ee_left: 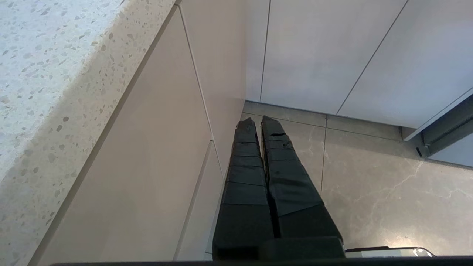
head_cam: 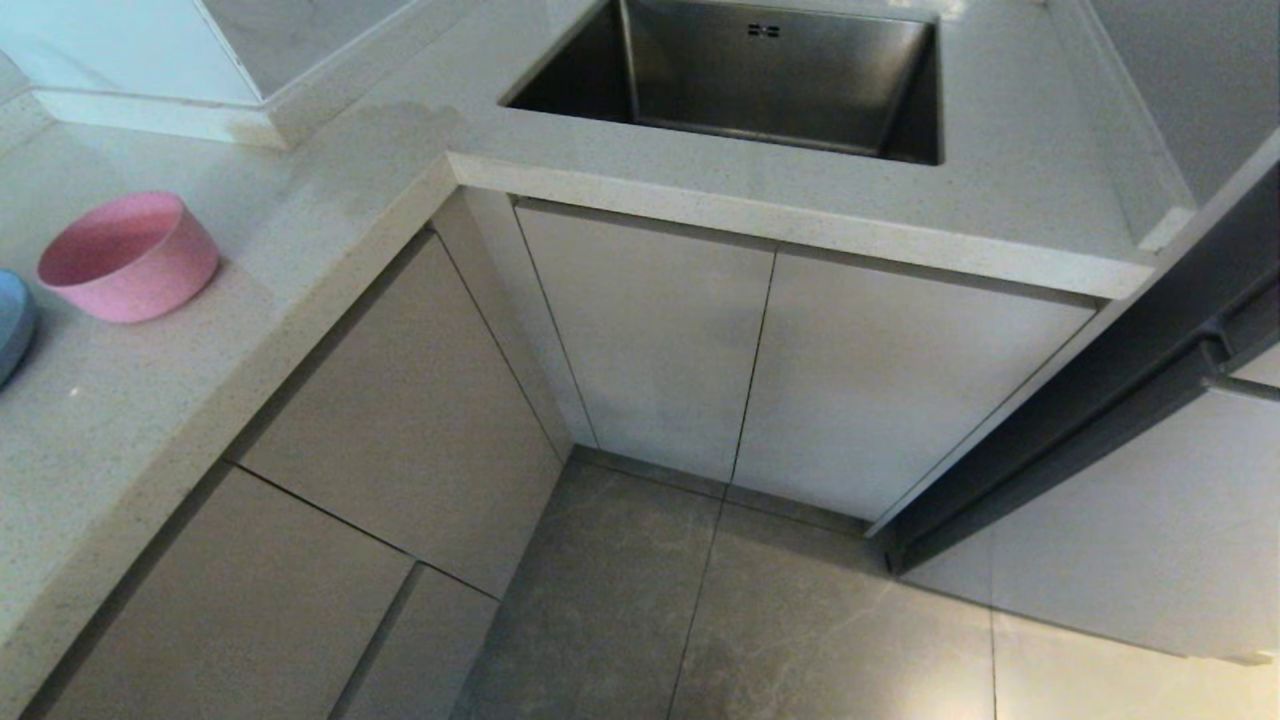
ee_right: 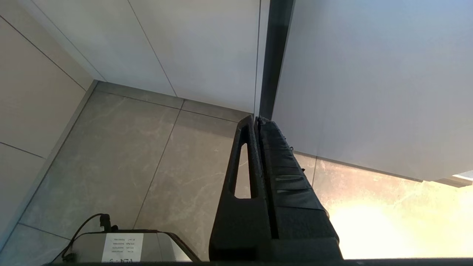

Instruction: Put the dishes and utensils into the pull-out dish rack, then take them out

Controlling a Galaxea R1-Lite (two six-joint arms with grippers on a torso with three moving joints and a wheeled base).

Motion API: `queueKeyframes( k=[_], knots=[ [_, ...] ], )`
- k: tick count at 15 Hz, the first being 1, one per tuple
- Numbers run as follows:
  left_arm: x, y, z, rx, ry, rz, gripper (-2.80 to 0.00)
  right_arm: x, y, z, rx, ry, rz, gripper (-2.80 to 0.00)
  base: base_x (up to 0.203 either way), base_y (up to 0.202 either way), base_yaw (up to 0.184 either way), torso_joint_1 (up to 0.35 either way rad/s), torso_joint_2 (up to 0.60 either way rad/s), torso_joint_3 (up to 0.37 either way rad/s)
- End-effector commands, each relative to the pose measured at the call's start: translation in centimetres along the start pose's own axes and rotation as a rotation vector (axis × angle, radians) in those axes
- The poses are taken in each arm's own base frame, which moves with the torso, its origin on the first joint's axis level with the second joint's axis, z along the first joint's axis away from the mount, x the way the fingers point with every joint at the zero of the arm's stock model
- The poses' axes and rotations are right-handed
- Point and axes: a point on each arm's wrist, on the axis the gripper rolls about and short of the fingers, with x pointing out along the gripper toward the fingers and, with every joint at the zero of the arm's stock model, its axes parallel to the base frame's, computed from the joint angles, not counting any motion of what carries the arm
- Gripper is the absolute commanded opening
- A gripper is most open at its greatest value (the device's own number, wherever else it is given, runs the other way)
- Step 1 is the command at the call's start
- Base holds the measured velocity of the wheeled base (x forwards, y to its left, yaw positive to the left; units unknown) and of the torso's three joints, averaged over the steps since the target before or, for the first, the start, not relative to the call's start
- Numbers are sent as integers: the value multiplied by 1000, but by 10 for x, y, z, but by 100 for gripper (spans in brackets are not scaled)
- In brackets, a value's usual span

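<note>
A pink bowl (head_cam: 130,255) stands on the speckled counter (head_cam: 150,400) at the far left. Just left of it the edge of the pale-blue plate (head_cam: 14,320) shows at the frame border. The utensils are out of view. The pull-out dish rack is shut away; only beige cabinet fronts (head_cam: 410,420) show under the counter. Neither arm shows in the head view. My left gripper (ee_left: 257,122) hangs shut and empty above the floor beside the beige fronts (ee_left: 147,155). Near a dark vertical gap between panels, my right gripper (ee_right: 254,120) is likewise shut and holds nothing.
A steel sink (head_cam: 760,80) is set in the counter straight ahead, with two white cabinet doors (head_cam: 760,370) below it. A dark appliance edge (head_cam: 1100,420) stands at the right. Grey floor tiles (head_cam: 750,620) lie between the cabinets. The robot's base (ee_right: 122,245) shows low down.
</note>
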Motion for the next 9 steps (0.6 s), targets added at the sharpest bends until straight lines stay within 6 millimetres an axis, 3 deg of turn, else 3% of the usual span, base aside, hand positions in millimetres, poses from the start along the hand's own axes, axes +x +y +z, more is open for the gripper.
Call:
queueKeyframes(
  k=[1, 9],
  knots=[
    [2, -1, -11, 0, 41, -2, 0, 0, 0, 0, 0, -1, 0, -280, 0, 0, 0, 0, 0, 0],
    [2, 0, -11, -1, 41, -1, 0, 0, 0, 0, -1, -1, 0, -280, 0, 0, 0, 0, 0, 0]
  ],
)
